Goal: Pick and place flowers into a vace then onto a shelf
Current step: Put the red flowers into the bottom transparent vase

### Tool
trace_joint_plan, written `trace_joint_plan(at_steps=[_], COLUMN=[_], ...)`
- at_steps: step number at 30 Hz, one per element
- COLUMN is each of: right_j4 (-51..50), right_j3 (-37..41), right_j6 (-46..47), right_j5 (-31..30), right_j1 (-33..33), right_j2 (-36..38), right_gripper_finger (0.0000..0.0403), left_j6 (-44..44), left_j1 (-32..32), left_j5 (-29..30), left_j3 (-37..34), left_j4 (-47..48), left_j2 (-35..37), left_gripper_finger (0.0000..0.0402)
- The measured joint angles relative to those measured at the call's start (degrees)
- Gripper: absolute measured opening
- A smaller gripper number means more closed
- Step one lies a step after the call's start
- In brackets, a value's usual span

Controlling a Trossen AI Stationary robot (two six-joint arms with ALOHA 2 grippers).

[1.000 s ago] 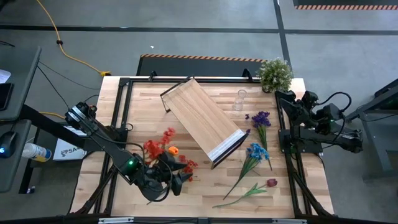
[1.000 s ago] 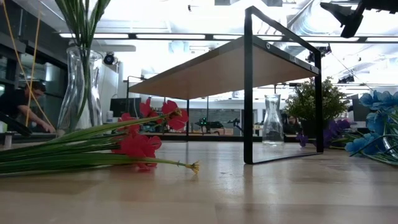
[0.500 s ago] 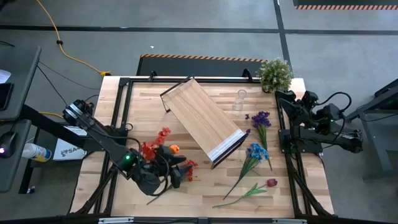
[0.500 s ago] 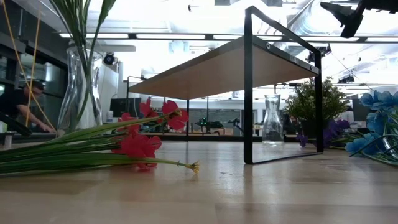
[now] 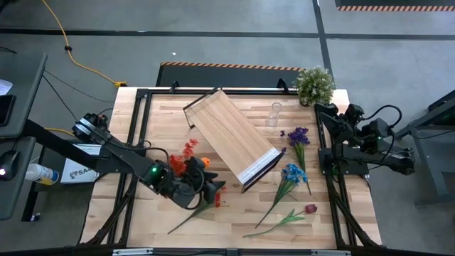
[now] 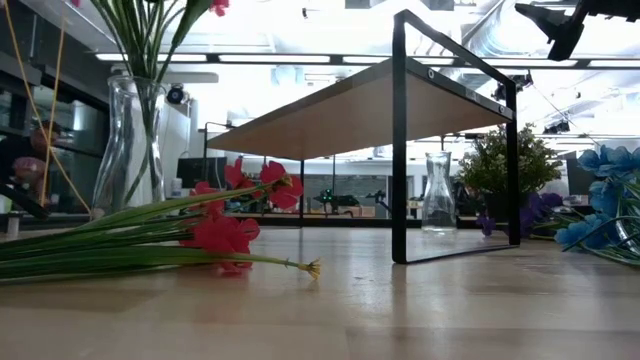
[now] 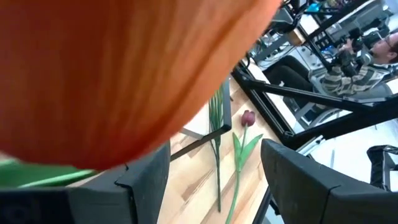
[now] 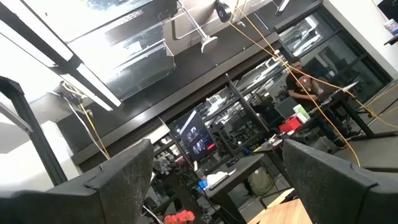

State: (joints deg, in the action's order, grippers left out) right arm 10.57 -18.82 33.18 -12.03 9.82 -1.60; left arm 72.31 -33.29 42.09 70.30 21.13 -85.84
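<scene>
Flowers with red and orange blooms stand in a glass vase by the left gripper, its fingers part open, just beside the shelf, probably ready for lifting onto it. An empty carafe stands beyond the shelf. The right gripper waits open, off past the table's edge.

The left gripper is raised above the table, apparently around red and orange flowers. The shelf lies diagonally mid-table. Purple, blue and dark red flowers lie beside it. The right arm waits at the table's edge.
</scene>
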Motion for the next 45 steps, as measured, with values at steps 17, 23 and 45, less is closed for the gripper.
trace_joint_plan(at_steps=[17,23,45], right_j4=[0.02,0.01,-3.6], right_j3=[-0.01,0.01,-0.01], right_j6=[0.86,1.52,6.19], right_j5=[-0.06,-1.03,-1.01], right_j1=[0.0,0.0,0.0], right_j2=[0.01,-0.01,-0.59], right_gripper_finger=[0.0344,0.0344,0.0344], left_j6=[-1.57,-1.55,-2.59], left_j1=[-0.05,-0.06,-0.06], left_j5=[4.75,6.07,0.06], left_j3=[0.0,0.0,0.08], left_j4=[-1.33,-2.25,-5.19], left_j2=[-0.02,-0.04,-1.44], left_gripper_finger=[0.0282,0.0282,0.0282])
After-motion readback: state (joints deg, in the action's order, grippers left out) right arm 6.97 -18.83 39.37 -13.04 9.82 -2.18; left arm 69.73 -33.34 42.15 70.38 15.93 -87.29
